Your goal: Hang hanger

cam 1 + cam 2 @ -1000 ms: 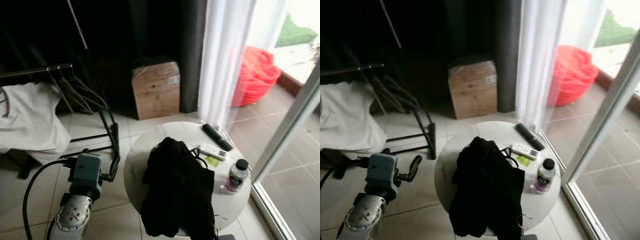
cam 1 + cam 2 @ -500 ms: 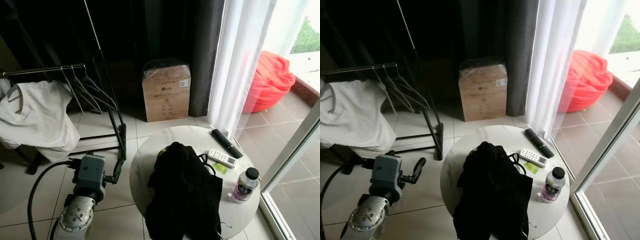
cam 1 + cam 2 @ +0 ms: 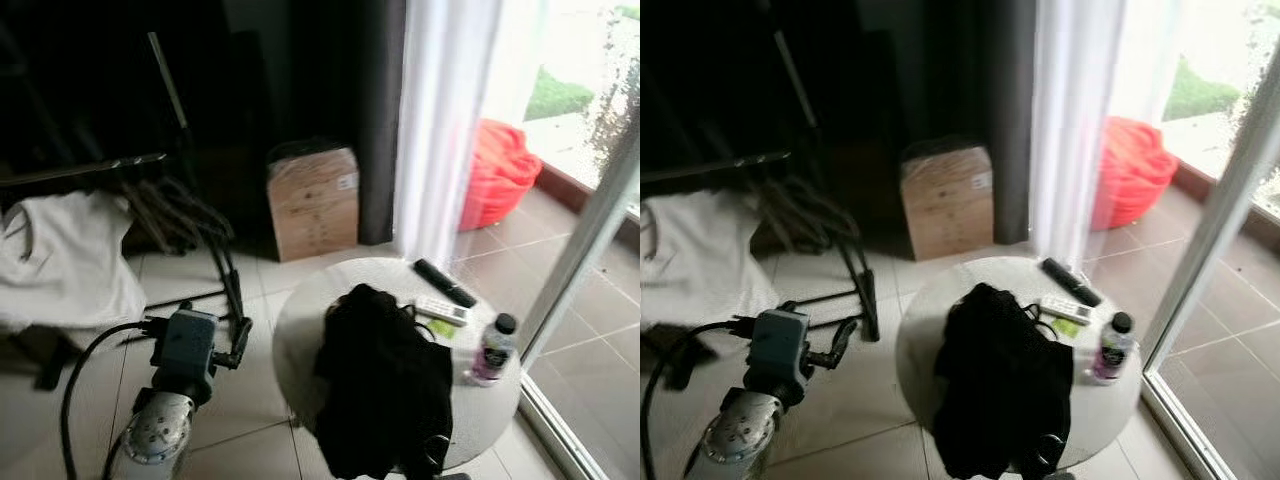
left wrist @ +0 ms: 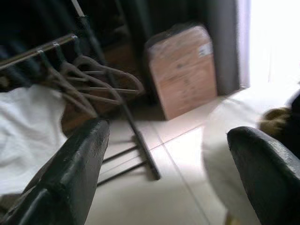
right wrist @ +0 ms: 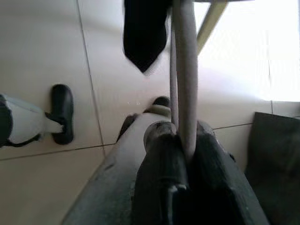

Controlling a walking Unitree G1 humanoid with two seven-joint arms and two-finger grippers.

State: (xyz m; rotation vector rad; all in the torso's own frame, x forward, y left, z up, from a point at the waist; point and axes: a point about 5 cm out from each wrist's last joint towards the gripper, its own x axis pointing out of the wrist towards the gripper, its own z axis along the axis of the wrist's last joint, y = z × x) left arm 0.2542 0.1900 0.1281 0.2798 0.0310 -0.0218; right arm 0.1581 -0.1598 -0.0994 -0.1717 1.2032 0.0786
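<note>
The left gripper (image 4: 168,154) is released near the rack (image 3: 215,260). The right gripper (image 5: 180,154) is clenched on a grey hanger (image 5: 183,70). A black garment (image 3: 385,390) lies on the table (image 3: 300,320).

**Round table at the right, clothes rack at the left**

A round table (image 3: 300,330) stands before the robot, a little to the right. On it a garment (image 3: 385,385) lies at the near side and hangs over the near edge. Behind the garment, on the right, are two remote controls (image 3: 445,283) (image 3: 441,311), and a bottle (image 3: 492,350) stands near the right edge. Left of the table is a clothes rack (image 3: 85,172) with hangers (image 3: 175,205) and a shirt (image 3: 65,260). A cardboard box (image 3: 313,200) stands on the floor behind the table, next to the curtain (image 3: 440,120). A bean bag (image 3: 497,170) lies beyond the curtain.
</note>
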